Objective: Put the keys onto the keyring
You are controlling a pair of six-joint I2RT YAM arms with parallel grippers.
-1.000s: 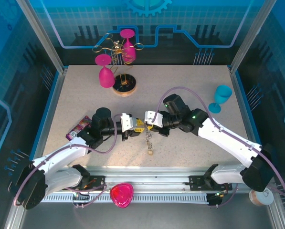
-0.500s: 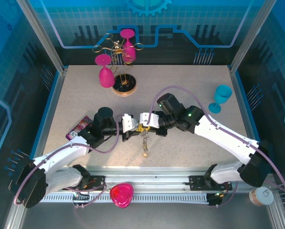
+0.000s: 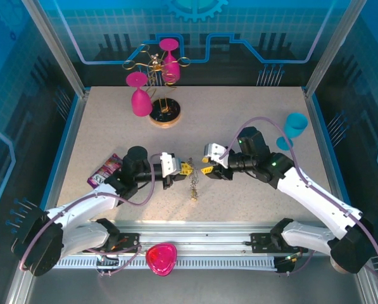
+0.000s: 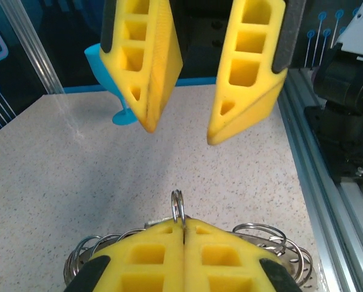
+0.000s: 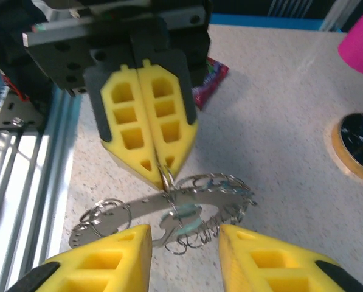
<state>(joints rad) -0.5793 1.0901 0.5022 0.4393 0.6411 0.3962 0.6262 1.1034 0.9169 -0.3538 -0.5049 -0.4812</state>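
1. The left gripper (image 3: 183,169) has its fingers clenched flat together, pinching a small wire loop (image 4: 177,205) on the rim of the keyring (image 3: 193,184). The keyring hangs from the grip between the two arms, over the table (image 3: 258,126). Whether its lower end rests there cannot be told.
2. The right gripper (image 3: 207,168), just beside it, faces the left one with fingers parted and nothing between them.
3. The step in hand appears to be steadying the ring for threading. It should go best if the left clamp holds firm with the loop turned toward the right fingers, which ought to close on a key's head, not on the clips.
4. From above the keyring reads as a thin strand. The right wrist view resolves it into a flat grey plate with silver clips and a teal key (image 5: 182,216) against it. The left wrist view faces the right fingers' gap square-on, with a blue goblet (image 4: 117,67) behind.
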